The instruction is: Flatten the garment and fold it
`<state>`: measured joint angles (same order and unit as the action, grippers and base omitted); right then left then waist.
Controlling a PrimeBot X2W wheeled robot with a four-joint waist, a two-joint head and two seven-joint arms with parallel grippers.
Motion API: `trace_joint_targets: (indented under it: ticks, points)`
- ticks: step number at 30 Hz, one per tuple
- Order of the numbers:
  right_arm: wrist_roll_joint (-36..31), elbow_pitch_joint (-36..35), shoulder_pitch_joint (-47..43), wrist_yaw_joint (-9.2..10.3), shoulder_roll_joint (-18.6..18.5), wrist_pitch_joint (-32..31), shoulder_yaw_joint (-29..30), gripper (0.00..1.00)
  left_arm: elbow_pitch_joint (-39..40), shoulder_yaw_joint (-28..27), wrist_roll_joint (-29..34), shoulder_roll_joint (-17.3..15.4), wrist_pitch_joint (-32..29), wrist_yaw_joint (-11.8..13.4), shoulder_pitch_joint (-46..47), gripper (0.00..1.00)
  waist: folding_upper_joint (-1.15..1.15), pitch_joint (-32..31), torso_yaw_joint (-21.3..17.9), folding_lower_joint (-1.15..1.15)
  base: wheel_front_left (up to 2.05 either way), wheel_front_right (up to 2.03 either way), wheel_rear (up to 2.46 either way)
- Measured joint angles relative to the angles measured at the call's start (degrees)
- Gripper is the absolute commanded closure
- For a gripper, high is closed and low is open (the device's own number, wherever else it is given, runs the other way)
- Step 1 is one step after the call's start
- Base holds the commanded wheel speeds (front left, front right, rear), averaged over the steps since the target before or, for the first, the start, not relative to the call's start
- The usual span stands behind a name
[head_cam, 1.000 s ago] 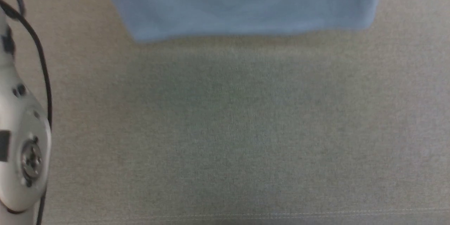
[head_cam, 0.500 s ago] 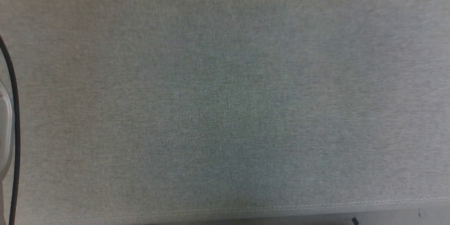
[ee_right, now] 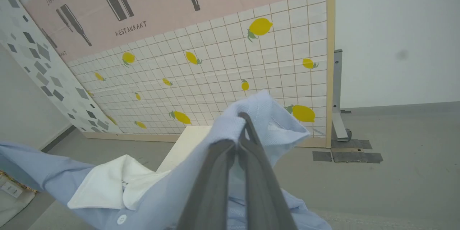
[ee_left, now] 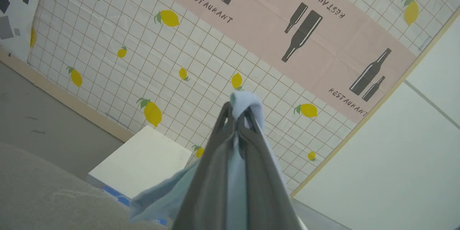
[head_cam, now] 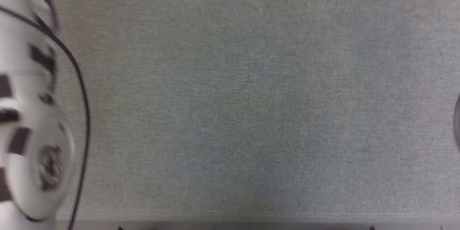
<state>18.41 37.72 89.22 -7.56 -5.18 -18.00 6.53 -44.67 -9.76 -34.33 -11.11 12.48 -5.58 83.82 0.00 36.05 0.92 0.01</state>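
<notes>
**A:** Jaws, L to R, quick?

**B:** L gripper: jaws clenched on a fold of the garment. Light blue cloth pokes out past the tips, runs down btwn the fingers & trails off to their lower left.

**A:** R side?

**B:** R gripper: jaws pinched tight on the garment too. Blue fabric bunches over the tips. White collar & a button hang lower left of the fingers.

**A:** Beyond the jaws?

**B:** Lemon-tile backdrop w/ pink "RESTAURANT" banner well past both. White box sits below-left of the L tips.

**A:** Head cam?

**B:** Pale forearm + black cable, blurred, over a grey fabric surface.
</notes>
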Motion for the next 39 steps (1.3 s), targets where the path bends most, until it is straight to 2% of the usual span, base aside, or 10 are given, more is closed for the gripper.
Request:
trace_joint_targets:
  ticks: [7, 14, 16, 18, 26, 30, 34, 39]
  points:
    - [10.58, -6.89, -23.17, 0.0, -4.7, -0.22, -6.15, 1.0, -1.01, 3.36, -1.69, 4.22, 1.72, -1.48, -17.43, 1.0, 0.0, -7.13, 1.5, -0.01, 0.0, 0.0, 0.0]
    - [15.9, -12.26, -48.86, 0.01, -6.13, 0.34, -9.23, 1.0, 2.46, 12.5, -5.13, 5.72, 1.97, -1.51, -39.86, 1.0, 0.0, -16.42, 2.64, -0.02, 0.0, 0.0, 0.0]
    - [15.82, -13.28, -55.06, 0.01, -7.04, 0.43, -10.22, 1.0, 2.92, 14.66, -5.55, 5.65, 1.38, -1.51, -45.26, 1.0, 0.0, -18.97, 2.92, -0.02, 0.0, 0.0, 0.0]
    - [12.4, -14.47, -61.49, 0.0, -9.45, 1.22, -13.3, 1.0, 3.57, 16.18, -6.95, 5.54, 0.62, -1.51, -50.75, 1.0, 0.0, -21.72, 3.15, -0.02, 0.0, 0.0, 0.0]
    - [9.9, -17.19, -77.68, 0.0, -9.28, 2.79, -8.75, 1.0, 8.02, 14.97, -10.92, 3.59, -1.31, -1.36, -67.32, 1.0, 0.0, -30.51, 2.94, -0.02, 0.0, 0.0, 0.0]
    - [8.89, -20.49, -84.23, 0.0, -9.22, 0.18, -6.08, 1.0, 12.9, 12.39, -13.8, 3.07, -3.34, 1.07, -74.7, 1.0, 0.0, -33.74, 2.05, -0.02, 0.0, 0.0, 0.0]
    - [6.13, -24.6, -89.56, 0.0, -9.23, -3.86, -2.86, 1.0, 19.08, 10.55, -15.15, 2.38, -5.44, 4.63, -81.58, 1.0, 0.0, -35.62, 0.45, -0.02, 0.0, 0.0, 0.0]
    - [3.37, -30.69, -93.54, 0.0, -8.76, -9.83, -0.59, 1.0, 26.36, 12.1, -13.21, 0.51, -9.81, 9.6, -87.02, 1.0, 0.0, -36.89, -0.95, -0.02, 0.0, 0.0, 0.0]
